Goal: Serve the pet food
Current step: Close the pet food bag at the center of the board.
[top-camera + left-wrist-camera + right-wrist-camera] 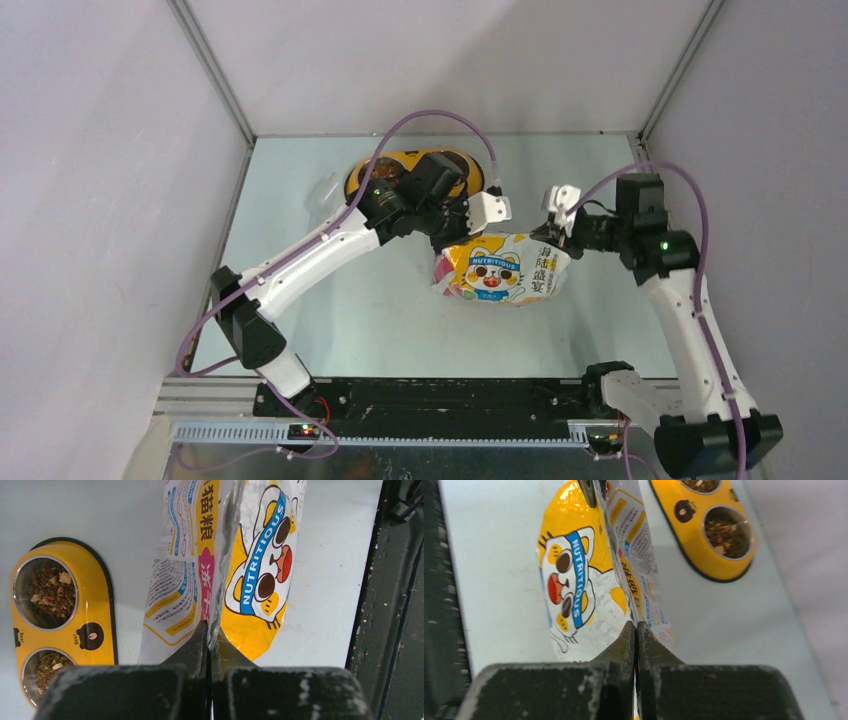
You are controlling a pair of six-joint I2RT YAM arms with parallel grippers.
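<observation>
The left claw (209, 630) is closed, its two fingers pinching a thin edge of the bag (250, 570). From there the bag runs straight away toward 12 o'clock in the left wrist view, seen nearly edge-on, with the cartoon cat face on the 3 o'clock side. The right claw (636, 630) is also clamped on the bag's opposite end, and in its view the bag again stretches toward 12 o'clock, cat face toward 9 o'clock.

From the top, the bag's long axis lies from 9 to 3 o'clock between the two claws, printed front turned toward the arm bases, over the middle of the table (330, 330).

Brown kibble (47, 592) sits in both steel cups of the yellow bowl (100, 605). The bowl lies at 9 o'clock of the left claw and at 1 o'clock of the right claw, apart from the bag.
</observation>
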